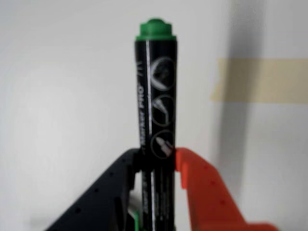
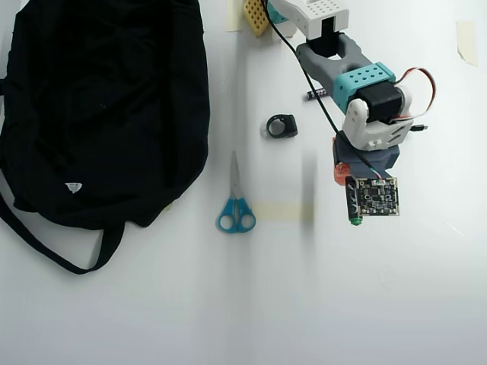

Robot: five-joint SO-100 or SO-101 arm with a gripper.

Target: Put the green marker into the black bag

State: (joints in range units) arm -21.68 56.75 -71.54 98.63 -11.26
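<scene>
Right of the table, overhead view: arm holds the green marker point(image 2: 352, 204) well apart from the black bag point(image 2: 99, 106) at left.
Gripper point(image 1: 158, 161): black and orange fingers pinching the marker barrel, green end up.
Overhead only: scissors point(image 2: 235, 199), bag, tape strip point(image 2: 278, 211).
Hidden: the marker's lower end is cut off in the wrist view; in the overhead view the arm covers most of the marker.

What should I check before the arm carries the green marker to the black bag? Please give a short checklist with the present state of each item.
1. Grip: the gripper is shut on the green marker, black finger on one side and orange on the other. Ok.
2. Marker lifted off the table: cannot tell from either view.
3. Bag position: the black bag lies at the far left of the overhead view, the arm at the right. Ok.
4. Bag opening: no open mouth can be seen. Cannot tell.
5. Path: the scissors and a small black ring lie between arm and bag. Not ok for a low path.
</scene>
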